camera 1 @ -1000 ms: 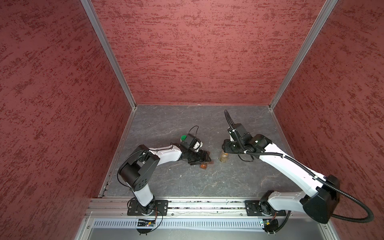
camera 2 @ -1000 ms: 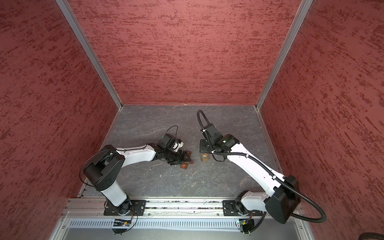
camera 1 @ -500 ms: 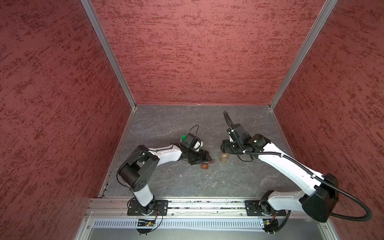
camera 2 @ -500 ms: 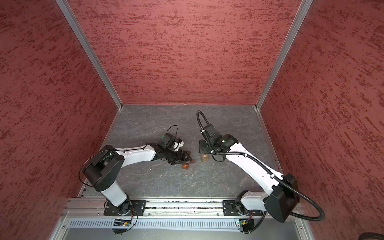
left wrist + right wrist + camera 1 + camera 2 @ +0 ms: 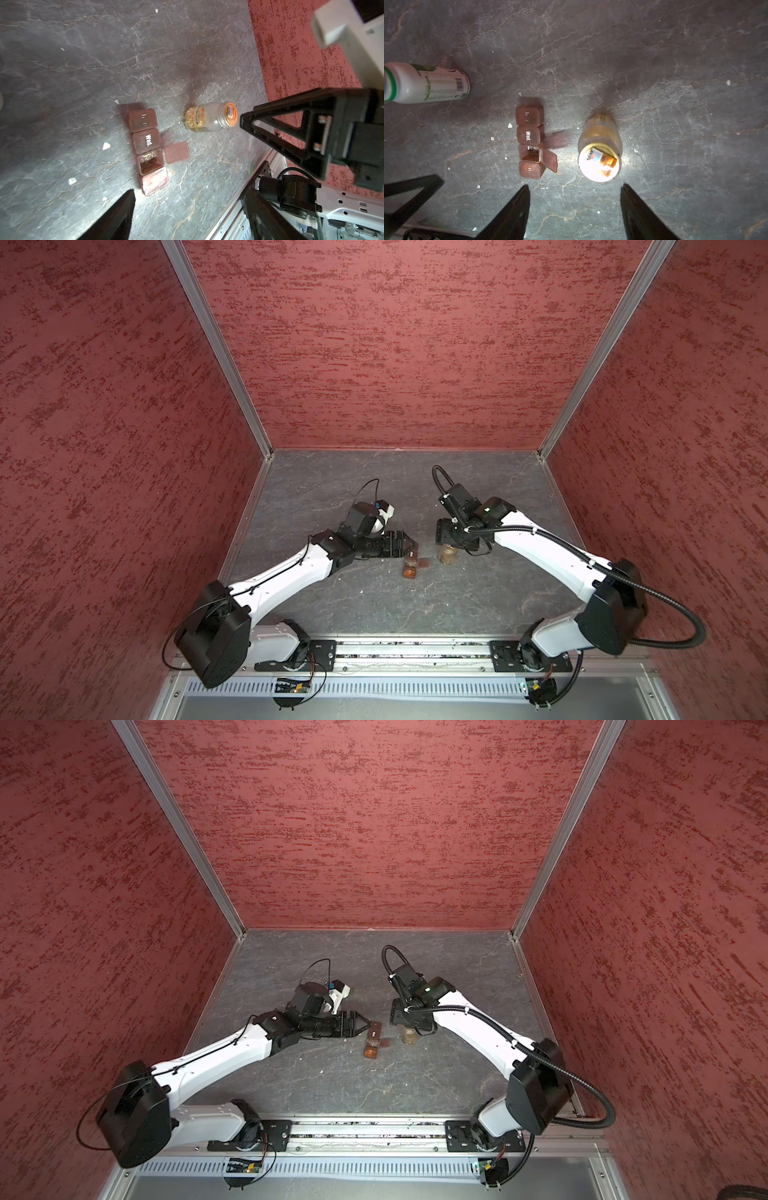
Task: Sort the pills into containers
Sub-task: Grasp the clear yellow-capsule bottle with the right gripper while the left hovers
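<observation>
Four containers (image 5: 528, 136), one uncovered; left claw (image 5: 187, 155), right claw (image 5: 575, 185) gaping.

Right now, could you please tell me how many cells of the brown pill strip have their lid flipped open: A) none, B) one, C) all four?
B: in the left wrist view only the open cell, next to the Wed. cell, has its lid folded out.

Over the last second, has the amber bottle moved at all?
No. In both top views the amber bottle still stands at the same gap right of the brown pill strip.
</observation>
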### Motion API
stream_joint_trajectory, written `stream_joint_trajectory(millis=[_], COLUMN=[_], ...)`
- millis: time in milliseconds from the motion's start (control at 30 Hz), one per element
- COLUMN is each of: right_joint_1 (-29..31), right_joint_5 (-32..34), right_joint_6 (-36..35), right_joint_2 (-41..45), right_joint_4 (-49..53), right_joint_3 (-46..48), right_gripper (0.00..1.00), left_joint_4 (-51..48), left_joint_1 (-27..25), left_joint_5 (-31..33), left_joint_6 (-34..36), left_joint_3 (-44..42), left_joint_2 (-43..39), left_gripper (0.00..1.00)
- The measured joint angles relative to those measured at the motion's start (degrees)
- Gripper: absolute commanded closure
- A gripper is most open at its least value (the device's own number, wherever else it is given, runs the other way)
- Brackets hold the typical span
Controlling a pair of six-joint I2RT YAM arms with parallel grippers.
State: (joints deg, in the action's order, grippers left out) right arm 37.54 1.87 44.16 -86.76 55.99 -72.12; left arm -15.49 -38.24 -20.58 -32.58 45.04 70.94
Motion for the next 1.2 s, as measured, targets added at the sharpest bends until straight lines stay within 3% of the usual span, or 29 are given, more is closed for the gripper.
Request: stream_joint_trajectory(millis=[333, 633, 1200], right_joint_1=[0.0, -0.2, -2.5], right_joint_5=[0.9, 0.6, -0.4], right_joint_6=[2.8, 3.0, 2.3], right_joint_2=[-7.5, -11.1, -12.2], right_joint_4=[4.1, 4.0, 1.6], right_joint_3=[-3.0, -2.9, 0.0], right_gripper=[0.22, 0.25, 0.4], left_joint_4=[-3.3, -2.7, -2.0], left_joint_1=[2.2, 4.6, 6.2], left_joint_5=[5.2, 5.4, 3.9], left_joint_6=[1.0, 2.2, 3.1], left_joint_3=[-5.0, -5.0, -4.5], left_joint_2=[-11.1, -9.0, -7.5], left_gripper=[0.15, 0.15, 0.15])
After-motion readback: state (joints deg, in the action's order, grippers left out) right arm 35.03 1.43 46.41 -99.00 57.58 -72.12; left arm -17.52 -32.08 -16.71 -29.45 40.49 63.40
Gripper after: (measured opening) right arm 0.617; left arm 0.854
